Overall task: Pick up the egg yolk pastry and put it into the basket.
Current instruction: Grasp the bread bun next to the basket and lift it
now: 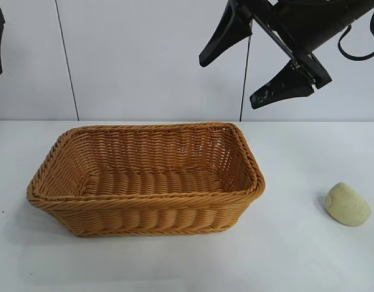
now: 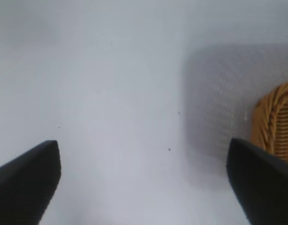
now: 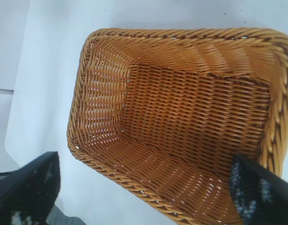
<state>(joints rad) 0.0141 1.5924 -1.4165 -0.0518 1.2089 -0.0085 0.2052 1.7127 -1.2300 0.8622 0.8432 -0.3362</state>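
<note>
While the egg yolk pastry lies on the white table well to the right of the wicker basket, the right gripper hangs above the basket's far right corner, jaws spread and holding nothing; the left gripper is spread wide over bare table beside the basket's rim

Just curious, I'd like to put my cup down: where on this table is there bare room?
Bare table lies between the basket and the egg yolk pastry, along the front edge, and left of the basket. The basket is empty too. The right gripper hangs open above.
</note>
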